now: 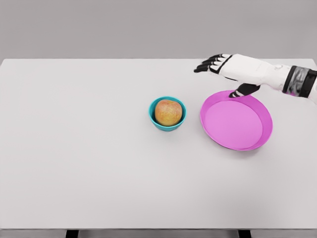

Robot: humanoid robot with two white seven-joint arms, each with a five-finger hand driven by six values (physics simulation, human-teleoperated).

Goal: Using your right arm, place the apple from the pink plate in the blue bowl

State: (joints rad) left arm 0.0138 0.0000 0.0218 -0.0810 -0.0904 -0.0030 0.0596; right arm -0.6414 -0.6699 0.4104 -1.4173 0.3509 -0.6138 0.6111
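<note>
The apple sits in the bowl, near the middle of the white bench. The plate lies just right of the bowl, not touching it. The right robot hand hovers over the plate's far rim, fingers spread and holding nothing.

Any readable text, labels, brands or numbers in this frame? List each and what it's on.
None: no readable text anywhere in the head view.
The apple, blue bowl, pink plate, white table and right hand all show plain, unmarked surfaces.
The dark band on the right forearm carries no legible marks.
</note>
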